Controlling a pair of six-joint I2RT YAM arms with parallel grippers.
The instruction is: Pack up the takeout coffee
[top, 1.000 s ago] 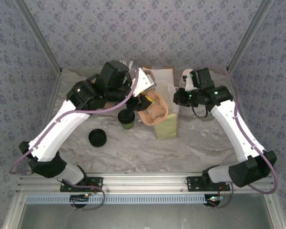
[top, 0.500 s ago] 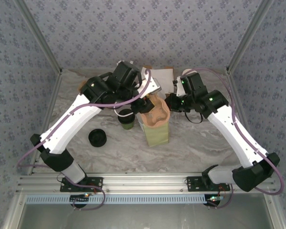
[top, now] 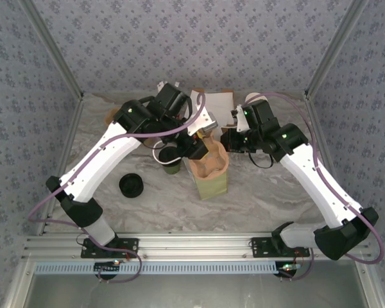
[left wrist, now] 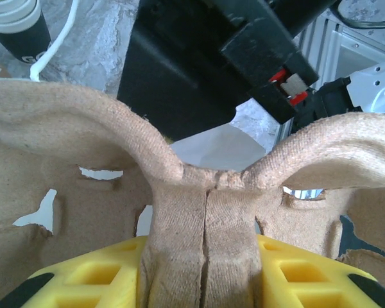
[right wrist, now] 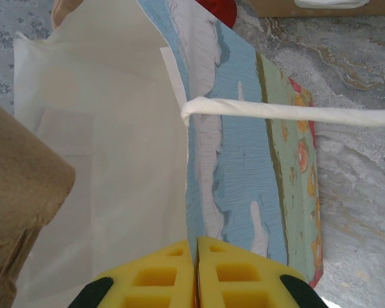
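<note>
The takeout coffee (top: 170,160), a small green cup with a black lid, stands on the table just left of the bag, partly under my left arm. My left gripper (top: 202,142) (left wrist: 206,256) is shut on the middle ridge of a brown pulp cup carrier (top: 213,163) (left wrist: 83,160), which sits in the mouth of the white-and-yellow paper bag (top: 212,186). My right gripper (top: 226,140) (right wrist: 196,256) is shut on the bag's rim (right wrist: 237,160), holding it upright. The bag's white twisted handle (right wrist: 295,113) crosses in front of it, and a corner of the carrier (right wrist: 19,192) shows at the left.
A round black lid (top: 131,186) lies on the table front left. A cardboard box (top: 218,97) sits at the back wall. A stack of white cups (left wrist: 16,22) stands behind the carrier. Something red (right wrist: 219,9) peeks over the bag's top.
The bag has shifted left and stood more upright with my right gripper. My left gripper has pushed the carrier down into the bag's mouth.
</note>
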